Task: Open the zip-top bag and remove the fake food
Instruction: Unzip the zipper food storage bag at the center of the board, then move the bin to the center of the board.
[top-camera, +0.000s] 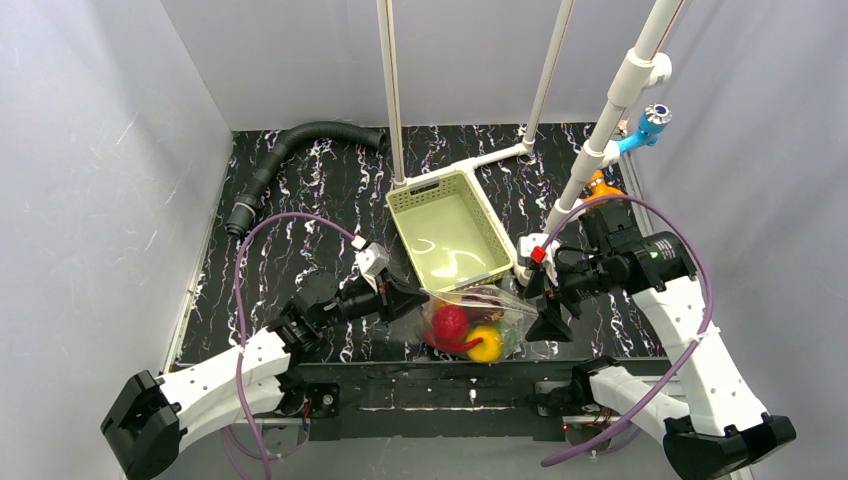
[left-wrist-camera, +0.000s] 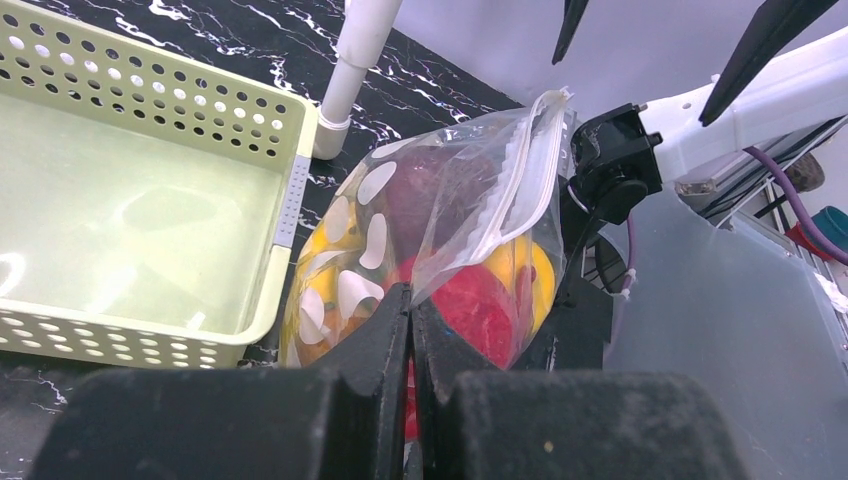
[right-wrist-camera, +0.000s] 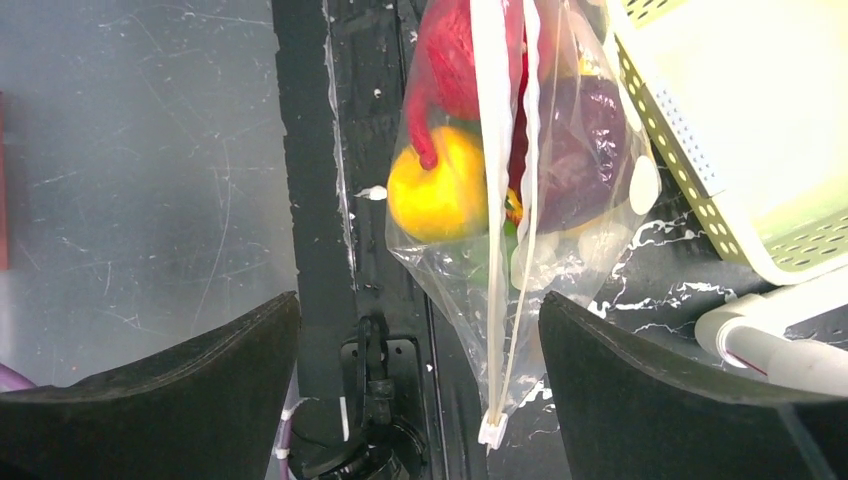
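Observation:
The zip-top bag (top-camera: 478, 322) stands on the table just inside its near edge, clear plastic with off-white dots, its zip strip (right-wrist-camera: 495, 200) open and its slider (right-wrist-camera: 492, 430) at the end. Inside is the fake food: a bright red piece (top-camera: 450, 322), a yellow one (right-wrist-camera: 440, 190) and a dark red one (right-wrist-camera: 575, 150). My left gripper (left-wrist-camera: 412, 300) is shut on the bag's plastic near the zip edge. My right gripper (right-wrist-camera: 418, 300) is open, its fingers either side of the slider end without touching it.
The pale green basket (top-camera: 430, 186) stands just behind the bag, near my left gripper (top-camera: 424, 300). White pipes (top-camera: 545, 75) rise behind it, with an orange clamp (top-camera: 598, 183) at the right. A black hose (top-camera: 290, 150) lies at the back left.

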